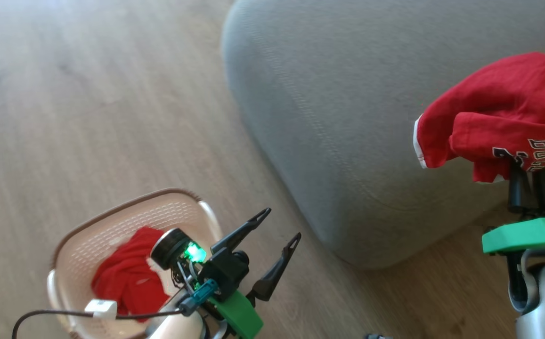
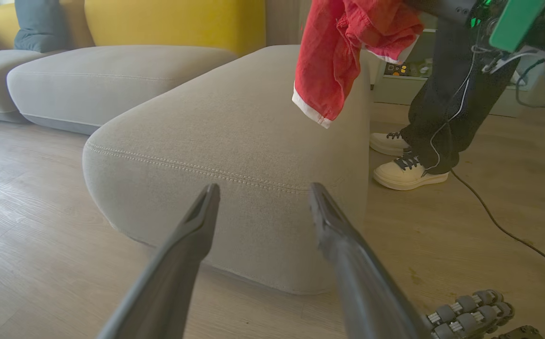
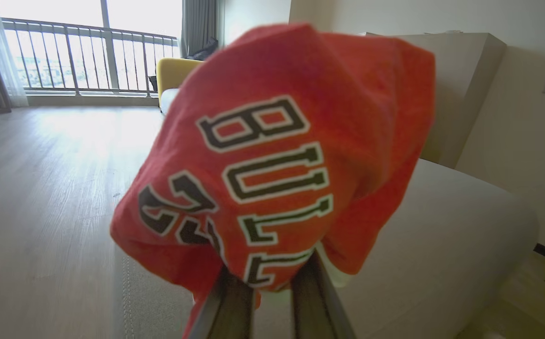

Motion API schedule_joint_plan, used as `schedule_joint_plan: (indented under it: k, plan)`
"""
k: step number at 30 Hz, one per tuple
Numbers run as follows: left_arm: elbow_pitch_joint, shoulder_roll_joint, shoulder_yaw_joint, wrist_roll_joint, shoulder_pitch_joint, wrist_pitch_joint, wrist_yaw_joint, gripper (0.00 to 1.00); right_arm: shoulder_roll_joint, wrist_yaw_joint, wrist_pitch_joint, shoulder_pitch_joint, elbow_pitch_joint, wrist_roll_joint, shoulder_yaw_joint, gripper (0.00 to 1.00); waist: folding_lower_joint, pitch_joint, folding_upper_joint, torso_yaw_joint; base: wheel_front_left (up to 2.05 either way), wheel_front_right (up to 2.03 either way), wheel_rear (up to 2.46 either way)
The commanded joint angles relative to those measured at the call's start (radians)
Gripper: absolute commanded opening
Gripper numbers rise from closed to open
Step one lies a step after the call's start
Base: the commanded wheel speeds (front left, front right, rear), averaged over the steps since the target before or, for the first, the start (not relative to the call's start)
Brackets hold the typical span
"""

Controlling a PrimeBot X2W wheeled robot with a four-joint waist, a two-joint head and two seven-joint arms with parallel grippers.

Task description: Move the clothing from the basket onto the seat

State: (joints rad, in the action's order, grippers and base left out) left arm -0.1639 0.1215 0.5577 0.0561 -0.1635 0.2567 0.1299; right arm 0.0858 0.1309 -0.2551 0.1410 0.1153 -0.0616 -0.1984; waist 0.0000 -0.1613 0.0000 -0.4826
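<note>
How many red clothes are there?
2. The BULLS jersey hangs from the right gripper over the seat; the other garment lies in the basket. More could be hidden beneath it.

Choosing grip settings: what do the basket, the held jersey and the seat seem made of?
Basket: probably matte cream plastic, perforated walls, brown woven-look rim. Jersey: soft red fabric, creased and drooping. Seat: grey textured upholstery cloth, visible stitched seam.
</note>
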Motion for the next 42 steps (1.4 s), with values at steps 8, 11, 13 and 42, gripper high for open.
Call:
schedule_joint_plan:
  k: [8, 11, 13, 42]
  plan:
    - [0.02, 0.027, 0.055, 0.026, -0.084, 0.005, 0.001, 1.0, -0.018, 0.0, -0.007, 0.001, -0.047, -0.006, -0.048, 0.0, 0.0, -0.031, 0.0, -0.048, 0.0, 0.0, 0.0]
    - [0.016, 0.031, 0.063, 0.031, -0.093, 0.005, 0.001, 1.0, -0.023, 0.0, -0.007, -0.003, -0.048, -0.006, -0.059, 0.0, 0.0, -0.039, 0.0, -0.051, 0.0, 0.0, 0.0]
    - [0.015, 0.034, 0.067, 0.034, -0.098, 0.005, 0.001, 1.0, -0.025, 0.0, -0.007, 0.0, -0.049, -0.009, -0.064, 0.0, 0.0, -0.047, 0.0, -0.051, 0.0, 0.0, 0.0]
    - [0.071, 0.329, 0.168, -0.001, -0.248, 0.005, 0.001, 1.0, 0.137, 0.0, -0.007, 0.707, 0.218, -0.163, -0.161, 0.0, 0.0, -0.552, 0.0, -0.015, 0.0, 0.0, 0.0]
